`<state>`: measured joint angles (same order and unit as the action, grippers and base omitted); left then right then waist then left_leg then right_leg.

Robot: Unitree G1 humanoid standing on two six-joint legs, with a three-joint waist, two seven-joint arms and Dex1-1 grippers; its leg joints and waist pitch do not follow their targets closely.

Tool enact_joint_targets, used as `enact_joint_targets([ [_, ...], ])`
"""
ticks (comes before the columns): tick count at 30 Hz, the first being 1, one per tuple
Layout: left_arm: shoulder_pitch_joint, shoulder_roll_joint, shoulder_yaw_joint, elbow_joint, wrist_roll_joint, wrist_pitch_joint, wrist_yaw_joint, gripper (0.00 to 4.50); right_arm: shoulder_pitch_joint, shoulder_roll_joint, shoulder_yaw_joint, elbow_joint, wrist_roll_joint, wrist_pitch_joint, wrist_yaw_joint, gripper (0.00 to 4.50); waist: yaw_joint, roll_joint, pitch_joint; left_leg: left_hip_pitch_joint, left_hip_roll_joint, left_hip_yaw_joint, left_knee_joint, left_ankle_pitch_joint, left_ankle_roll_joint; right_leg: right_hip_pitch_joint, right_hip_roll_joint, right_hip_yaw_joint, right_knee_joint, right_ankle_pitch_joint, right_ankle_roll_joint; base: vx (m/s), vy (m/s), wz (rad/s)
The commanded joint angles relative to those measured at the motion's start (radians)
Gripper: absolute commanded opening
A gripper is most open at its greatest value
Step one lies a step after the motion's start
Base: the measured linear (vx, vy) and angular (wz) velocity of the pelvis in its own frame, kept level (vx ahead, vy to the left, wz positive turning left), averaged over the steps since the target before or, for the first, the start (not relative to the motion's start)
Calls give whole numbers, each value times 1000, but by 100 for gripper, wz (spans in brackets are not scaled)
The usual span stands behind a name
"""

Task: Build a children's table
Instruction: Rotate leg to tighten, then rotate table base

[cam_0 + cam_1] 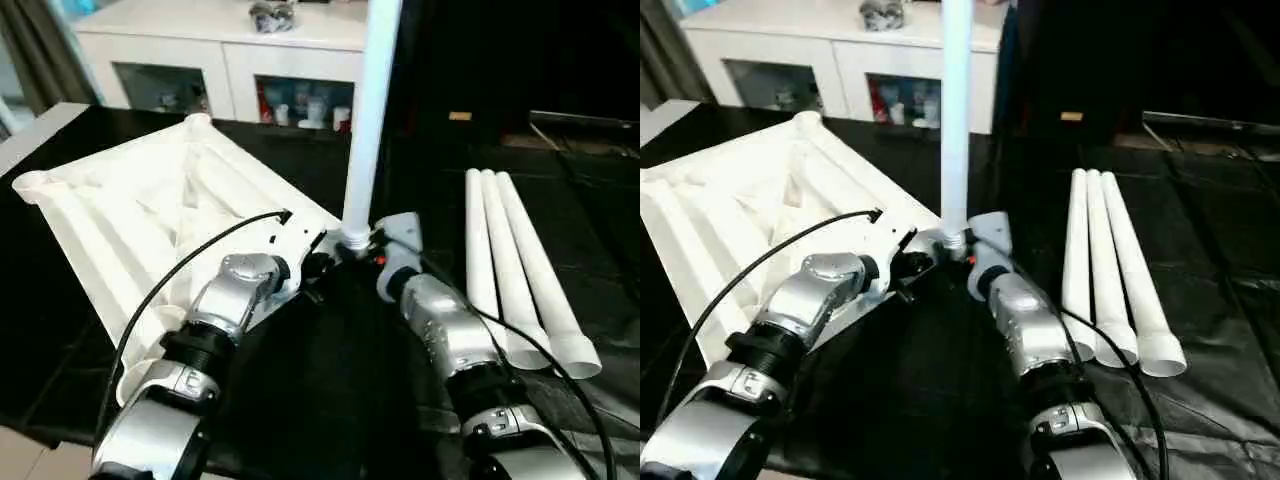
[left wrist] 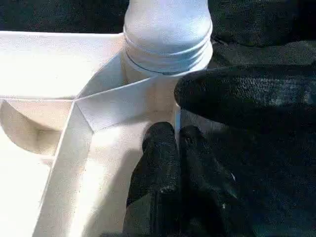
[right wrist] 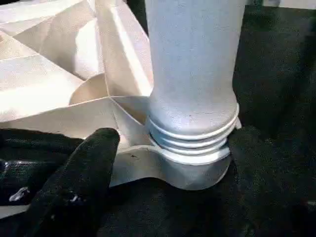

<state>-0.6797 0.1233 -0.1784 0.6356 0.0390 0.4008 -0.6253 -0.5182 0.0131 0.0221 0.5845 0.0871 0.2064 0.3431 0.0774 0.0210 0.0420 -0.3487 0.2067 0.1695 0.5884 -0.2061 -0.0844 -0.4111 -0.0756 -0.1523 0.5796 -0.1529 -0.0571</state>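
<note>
Take the upright leg (image 1: 368, 120) as your marker. It is white, round and tapered, and it stands in the right-hand corner socket (image 3: 197, 170) of the table top (image 1: 130, 220); in the right wrist view you can see several turns of screw thread still showing above the socket's rim.

Your left gripper (image 2: 177, 148) sits just beside the leg's foot, on the table-top side, its two black fingers pinched almost together on the thin white wall that runs out from the socket. Your right gripper (image 1: 975, 245) comes in at the foot of the leg from the other side; a black finger (image 3: 74, 182) lies low beside the socket, and that gripper is partly open, but you cannot tell from these views whether it has hold of anything.

The table top lies upside down on the black cloth (image 1: 330, 400), stretching away to the left of the leg, white ribs up, with round sockets at its far corners (image 1: 198, 122).

To the right of the leg, well apart, three spare legs (image 1: 510, 270) lie side by side and touching, open wide ends toward you. Black cloth lies bare between them and the upright leg.

Beyond the leg stands a white cabinet (image 1: 220, 50) with glass doors.
</note>
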Motion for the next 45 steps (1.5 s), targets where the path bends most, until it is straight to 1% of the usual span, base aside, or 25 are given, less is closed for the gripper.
enact_joint_targets([
  [1,-25,-2,-2,-41,-13,-82,-32,0,37,-6,-3,-27,40,56,39,412,6,-4,-72,-4,24,-5,-53,-42,110,77,-82,68,-63,-209,-116,0,0,0],
  [5,-24,-2,-5,-14,-5,-116,-32,0,98,-49,-5,-130,17,69,32,432,17,-8,-71,-5,25,-5,-54,-32,102,76,-81,69,-64,-221,-93,0,0,0],
  [6,-25,-6,2,-4,-11,-128,-28,0,113,-51,-22,-161,27,78,22,443,20,-8,-72,-4,25,-5,-54,-32,96,76,-82,70,-65,-230,-86,0,0,0],
  [8,-27,-9,6,3,-16,-136,-26,0,122,-52,-35,-179,33,82,16,443,21,-9,-73,-5,25,-6,-54,-28,93,76,-81,70,-62,-218,-90,0,0,0],
  [10,-32,-5,12,17,-30,-144,-46,43,141,-47,-79,-231,64,95,-16,450,21,-8,-72,-4,26,-5,-55,-34,92,74,-83,71,-63,-218,-93,0,0,0],
  [15,-31,5,37,-4,-75,-131,-96,77,149,-46,-125,-277,96,120,-65,450,23,-8,-71,-3,25,-5,-56,-47,84,74,-85,70,-66,-241,-91,0,0,0],
  [16,-30,9,41,-8,-78,-133,-99,96,151,-49,-127,-283,98,121,-63,450,23,-7,-71,-4,23,-5,-56,-46,83,75,-84,70,-66,-241,-89,0,0,0],
  [19,-31,30,78,-32,-109,-119,-110,97,167,-61,-100,-318,101,128,-16,450,18,-7,-71,-5,22,-5,-55,-52,82,77,-83,69,-67,-237,-88,0,0,0],
  [21,-30,69,99,-58,-107,-122,-100,124,183,-80,-49,-329,63,75,26,450,16,-6,-72,-7,24,-6,-55,-50,83,76,-82,67,-62,-224,-86,0,0,0],
  [22,-27,91,107,-79,-105,-120,-98,124,189,-80,-38,-328,70,69,54,450,16,-10,-72,-6,23,-6,-55,-54,83,76,-81,66,-62,-225,-86,0,0,0],
  [25,-16,187,154,-157,-94,-96,-80,150,197,-76,-15,-331,57,68,64,450,14,-5,-70,-4,26,-7,-57,-65,78,73,-82,67,-61,-239,-89,0,0,0],
  [26,-5,227,169,-196,-91,-74,-84,150,198,-73,-10,-327,56,67,60,450,15,-5,-70,-1,31,-9,-59,-61,69,72,-84,69,-55,-235,-97,0,0,0],
  [27,25,291,185,-267,-76,-36,-98,150,197,-62,-9,-320,67,65,63,450,12,-12,-68,0,33,-9,-61,-64,67,70,-85,71,-53,-238,-101,0,0,0],
  [30,70,368,199,-349,-54,27,-119,150,199,-59,12,-325,76,63,92,450,10,-7,-66,3,35,-8,-62,-62,59,66,-84,74,-47,-227,-107,0,0,0],
  [32,113,443,207,-406,-21,72,-134,150,203,-62,36,-337,74,74,109,450,12,-9,-63,6,35,-7,-64,-70,53,63,-83,77,-47,-238,-108,0,0,0],
  [33,113,443,207,-406,-21,72,-134,150,203,-62,36,-337,74,74,109,450,11,-7,-60,5,33,-6,-65,-74,54,61,-80,77,-53,-248,-104,0,0,0],
  [34,166,544,230,-436,19,112,-137,134,203,-65,59,-331,56,95,106,450,15,-13,-61,8,34,-7,-66,-84,45,62,-84,77,-52,-257,-101,0,0,0],
  [35,188,592,231,-439,43,121,-140,114,201,-63,63,-320,47,105,97,450,10,-15,-57,1,31,-8,-69,-92,40,63,-80,77,-55,-271,-92,0,0,0],
  [36,213,643,227,-446,62,137,-142,114,198,-64,66,-310,46,126,96,450,7,-18,-56,4,33,-11,-71,-103,29,63,-80,78,-54,-281,-85,0,0,0],
  [37,220,657,224,-448,67,143,-143,111,198,-64,67,-308,47,133,97,450,8,-17,-55,5,33,-13,-72,-110,23,63,-82,77,-53,-288,-81,0,0,0],
  [40,260,709,206,-443,76,159,-156,85,183,-72,81,-273,26,128,101,450,12,-17,-52,19,36,-12,-73,-149,-1,53,-83,82,-59,-298,-90,0,0,0],
  [41,272,716,197,-435,79,157,-161,72,176,-76,88,-258,14,118,105,450,12,-22,-45,25,36,-9,-78,-191,-10,46,-81,84,-63,-310,-98,0,0,0],
  [42,273,716,196,-434,79,157,-161,72,175,-77,89,-256,13,117,106,450,14,-22,-43,26,34,-10,-79,-217,-16,48,-83,83,-64,-337,-98,0,0,0],
  [43,286,712,187,-427,76,161,-167,69,161,-82,97,-231,3,110,112,450,14,-17,-41,28,32,-13,-82,-266,-23,51,-87,82,-72,-398,-90,0,0,0],
  [45,288,704,182,-421,75,162,-168,51,154,-83,99,-219,3,112,114,450,15,-18,-44,30,34,-17,-82,-280,-28,55,-90,84,-75,-413,-80,0,0,0],
])
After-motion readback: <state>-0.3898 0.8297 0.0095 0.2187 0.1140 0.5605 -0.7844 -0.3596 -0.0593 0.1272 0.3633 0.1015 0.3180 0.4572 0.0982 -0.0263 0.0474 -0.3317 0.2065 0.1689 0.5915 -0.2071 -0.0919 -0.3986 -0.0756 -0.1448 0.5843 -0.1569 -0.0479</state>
